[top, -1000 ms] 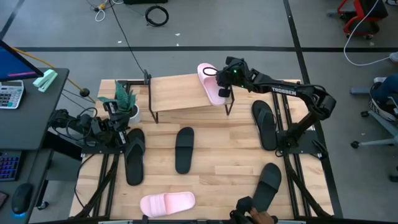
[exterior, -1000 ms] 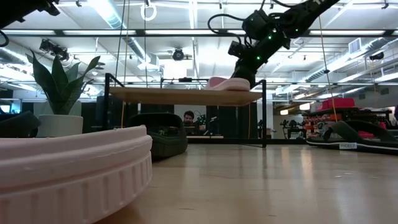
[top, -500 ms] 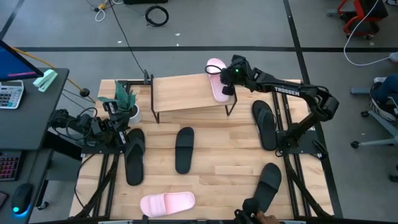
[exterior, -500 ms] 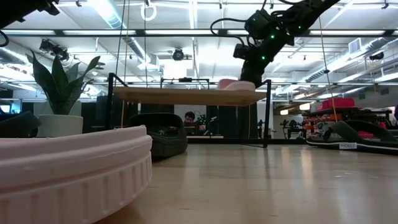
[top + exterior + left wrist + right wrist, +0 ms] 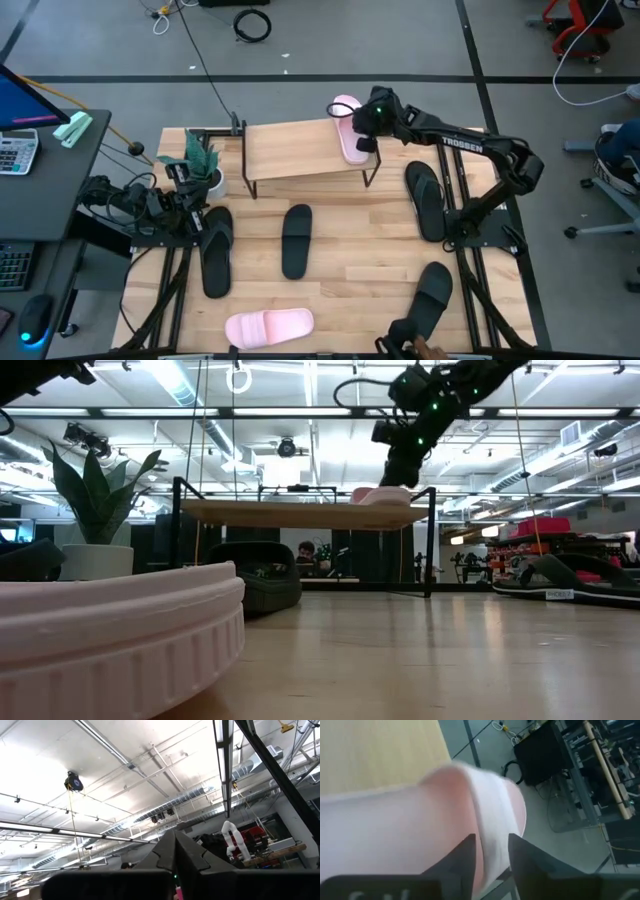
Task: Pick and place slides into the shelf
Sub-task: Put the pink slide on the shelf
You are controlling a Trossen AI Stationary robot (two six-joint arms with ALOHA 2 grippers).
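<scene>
A pale pink slide (image 5: 347, 128) lies on the right end of the shelf (image 5: 295, 150), its far tip hanging over the board's edge. My right gripper (image 5: 362, 135) hovers just above this slide, open, and the slide (image 5: 445, 815) fills the space beyond its fingers (image 5: 462, 862). From table height the right gripper (image 5: 400, 455) reaches down to the slide (image 5: 380, 494) on the shelf top (image 5: 300, 513). A second pink slide (image 5: 268, 327) lies at the front. Black slides (image 5: 216, 250) (image 5: 296, 240) (image 5: 425, 200) lie on the table. My left gripper (image 5: 175, 852) is shut and parked at the left, pointing at the ceiling.
A potted plant (image 5: 205, 165) stands by the shelf's left end. Another black slide (image 5: 432, 290) lies front right, with a person's hand (image 5: 415, 348) near the table's front edge. A desk with a keyboard stands off the left side.
My right gripper slid the pink slide to the right along the shelf, then opened and rose off it. The left arm has not moved.
</scene>
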